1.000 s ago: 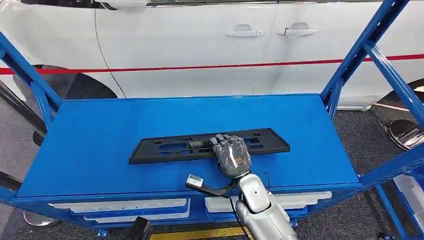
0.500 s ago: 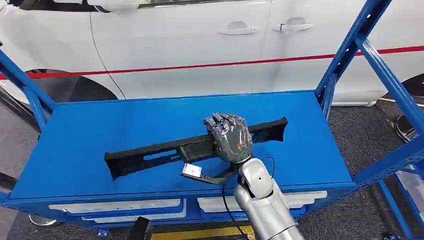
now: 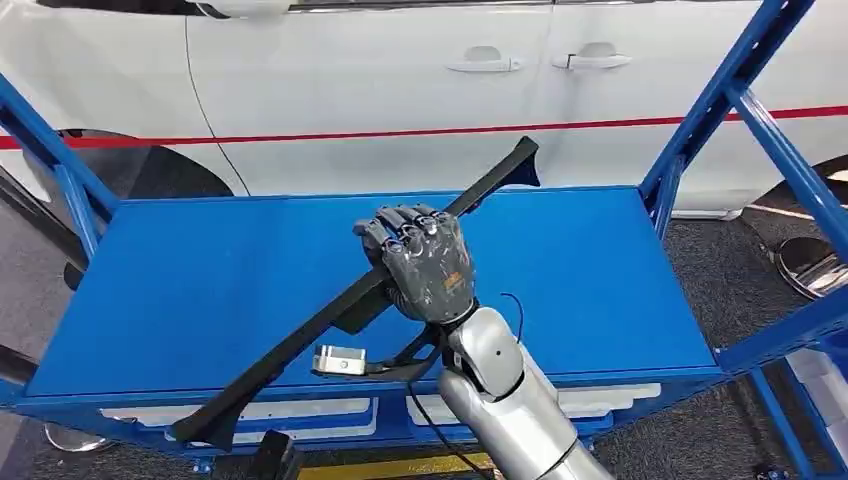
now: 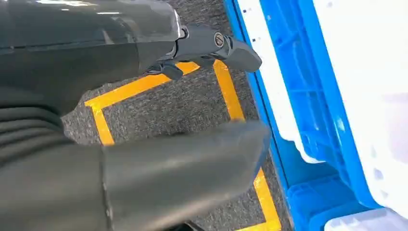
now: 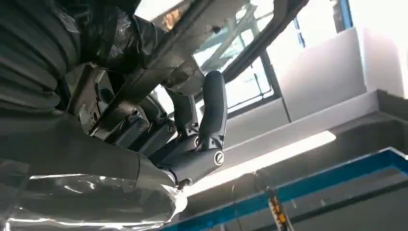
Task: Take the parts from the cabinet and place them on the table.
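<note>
Above shelf (image 3: pixel 200 290), right hand (image 3: pixel 425 265) grips bracket (image 3: pixel 300 345).

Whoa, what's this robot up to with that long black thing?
The robot's right hand grips a long black plastic part near its middle and holds it tilted above the blue shelf, one end high toward the white car, the other low past the shelf's front edge. Its left hand hangs by the floor beside the cabinet, holding nothing.

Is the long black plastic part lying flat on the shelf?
No, lifted and tilted: the long black plastic part slants across the blue shelf, gripped by the right robot hand.
</note>
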